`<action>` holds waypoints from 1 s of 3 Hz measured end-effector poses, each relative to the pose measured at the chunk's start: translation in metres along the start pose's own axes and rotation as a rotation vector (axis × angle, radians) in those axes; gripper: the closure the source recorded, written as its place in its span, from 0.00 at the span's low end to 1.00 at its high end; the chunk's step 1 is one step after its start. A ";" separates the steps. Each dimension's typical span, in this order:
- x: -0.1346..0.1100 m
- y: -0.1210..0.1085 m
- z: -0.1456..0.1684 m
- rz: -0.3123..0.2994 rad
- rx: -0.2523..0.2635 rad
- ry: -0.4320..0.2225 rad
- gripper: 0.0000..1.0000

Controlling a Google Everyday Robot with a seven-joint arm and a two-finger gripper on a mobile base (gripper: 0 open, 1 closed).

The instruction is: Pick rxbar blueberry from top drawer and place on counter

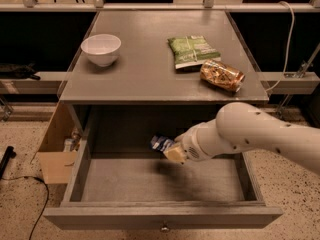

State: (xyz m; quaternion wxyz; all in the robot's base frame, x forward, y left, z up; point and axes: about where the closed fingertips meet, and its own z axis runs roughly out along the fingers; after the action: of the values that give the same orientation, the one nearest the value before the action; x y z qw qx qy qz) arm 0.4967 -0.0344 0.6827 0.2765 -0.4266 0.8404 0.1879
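Nearest me, the top drawer (165, 216) stands open. Over its floor, below the bench's front edge, my tool (171, 150) is clamped on the rxbar blueberry (161, 143), held off both drawer side walls. Beyond the drawer, the bench (145, 74) carries a white bowl (101, 49), a green bag (192, 51) and an orange packet (222, 75), with open grey surface between bowl and bag.

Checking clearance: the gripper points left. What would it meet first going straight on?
Beyond the blue bar it holds, the gripper, above the drawer floor, would probably meet the drawer's left wall; depth is unclear.
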 end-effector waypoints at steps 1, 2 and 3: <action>-0.001 -0.015 -0.041 -0.014 -0.004 0.015 1.00; -0.003 -0.027 -0.079 -0.029 0.020 0.029 1.00; -0.016 -0.036 -0.129 -0.054 0.079 0.035 1.00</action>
State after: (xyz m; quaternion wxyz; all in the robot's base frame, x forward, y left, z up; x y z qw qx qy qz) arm 0.4950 -0.1162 0.7904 0.2835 -0.4410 0.8400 0.1397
